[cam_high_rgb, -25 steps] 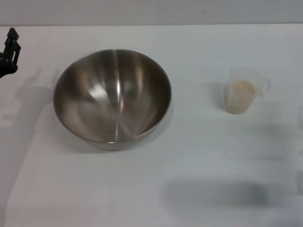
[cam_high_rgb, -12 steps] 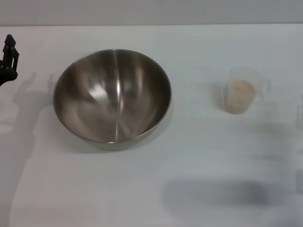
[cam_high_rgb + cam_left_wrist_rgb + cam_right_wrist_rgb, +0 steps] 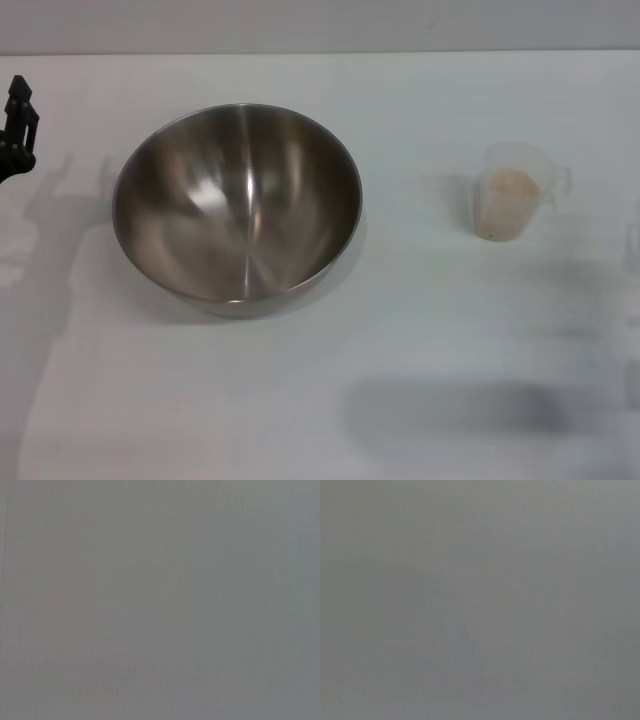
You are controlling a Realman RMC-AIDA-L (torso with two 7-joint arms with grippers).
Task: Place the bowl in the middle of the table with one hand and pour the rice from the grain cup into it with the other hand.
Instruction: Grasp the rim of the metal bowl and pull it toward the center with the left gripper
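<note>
My left gripper (image 3: 18, 125) has slid a little further out from the bowl (image 3: 237, 205) since a second ago; only its dark tip shows at the counter's (image 3: 330, 400) left edge, well apart from the bowl, and I cannot tell how its jaws stand. The bowl sits upright, left of the counter's middle. To the bowl's right, well apart, the grain cup (image 3: 513, 190) stands upright with the rice (image 3: 508, 186) inside. Both wrist views give me plain grey, probably bare surface. My right gripper is out of sight.
</note>
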